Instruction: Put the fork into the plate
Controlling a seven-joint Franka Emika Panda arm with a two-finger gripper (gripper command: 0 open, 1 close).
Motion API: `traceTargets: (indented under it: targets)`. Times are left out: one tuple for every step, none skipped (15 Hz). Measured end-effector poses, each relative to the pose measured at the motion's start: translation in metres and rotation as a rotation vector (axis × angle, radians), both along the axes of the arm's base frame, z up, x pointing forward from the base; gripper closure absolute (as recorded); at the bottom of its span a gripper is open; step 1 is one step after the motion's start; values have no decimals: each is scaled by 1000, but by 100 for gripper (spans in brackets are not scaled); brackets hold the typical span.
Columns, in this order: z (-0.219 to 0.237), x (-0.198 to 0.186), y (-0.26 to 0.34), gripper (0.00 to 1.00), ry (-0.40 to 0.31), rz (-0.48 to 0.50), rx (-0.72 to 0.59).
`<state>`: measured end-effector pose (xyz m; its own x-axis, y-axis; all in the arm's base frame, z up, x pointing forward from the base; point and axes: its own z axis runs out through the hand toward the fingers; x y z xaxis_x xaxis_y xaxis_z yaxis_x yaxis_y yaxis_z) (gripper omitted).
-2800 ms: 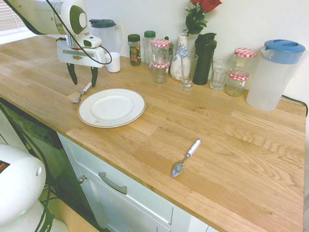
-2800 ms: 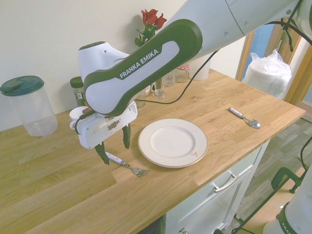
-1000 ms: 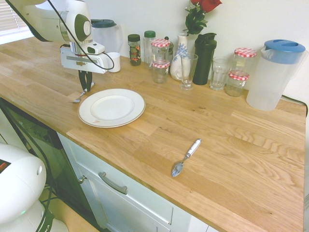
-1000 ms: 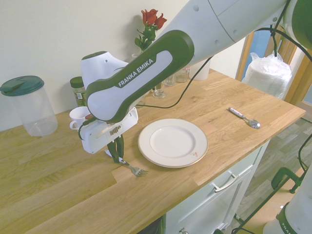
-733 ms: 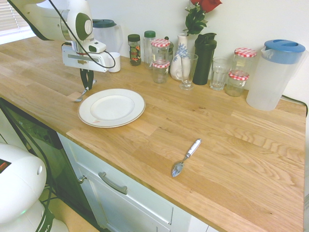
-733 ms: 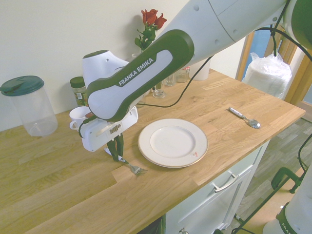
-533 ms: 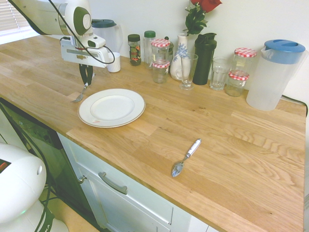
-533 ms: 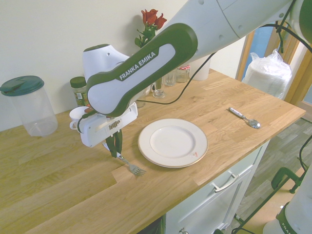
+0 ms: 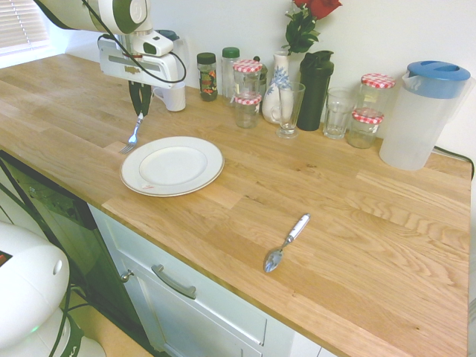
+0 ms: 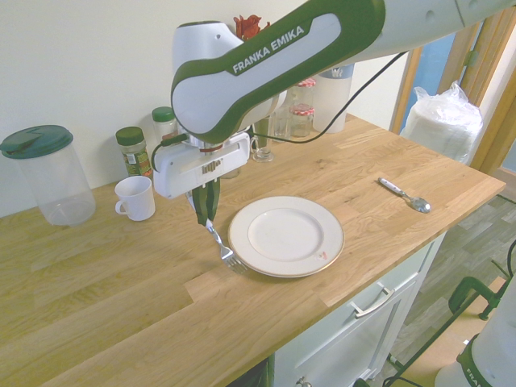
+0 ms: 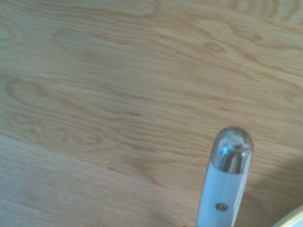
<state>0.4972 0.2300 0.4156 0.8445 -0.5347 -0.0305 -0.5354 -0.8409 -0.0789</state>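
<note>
Back from the worktop's long front edge, the gripper [image 10: 207,219] pinches the fork [image 10: 218,237] by its handle, tines slanting down beside the plate [image 10: 286,236], presumably so they can swing over its rim.

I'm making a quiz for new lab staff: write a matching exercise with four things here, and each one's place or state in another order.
1. Fork
2. Spoon
3. Mug
4. Plate

A. white, with a handle, standing upright
B. gripped in the fingers, tines lowest
C. round, thin dark rim line
D. lying on the counter, bowl end toward the cabinet

Pairs: 1-B, 2-D, 3-A, 4-C
</note>
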Motion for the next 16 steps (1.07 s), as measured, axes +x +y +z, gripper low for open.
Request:
traceTargets:
  targets:
    - [3, -2, -8, 100, -2, -4, 10]
    - [6, -5, -16, 100, -3, -11, 20]
    - [8, -8, -27, 100, -2, -20, 30]
    - [8, -11, -40, 100, -2, -31, 39]
    - [8, -13, -55, 100, 0, -44, 44]
    - [5, -17, -71, 100, 5, -60, 47]
    - [3, -21, -86, 100, 11, -73, 49]
    - [-1, -26, -98, 100, 16, -85, 46]
    - [-3, -30, -109, 100, 21, -97, 43]
    - [-5, -33, -119, 100, 25, -110, 42]
    - [-7, -35, -126, 100, 29, -117, 41]
    - [-10, -37, -133, 100, 34, -123, 39]
    - [-13, -38, -136, 100, 39, -128, 38]
    - [-15, -40, -138, 100, 45, -132, 37]
    - [-18, -41, -139, 100, 49, -133, 35]
    - [-20, -41, -140, 100, 52, -134, 34]
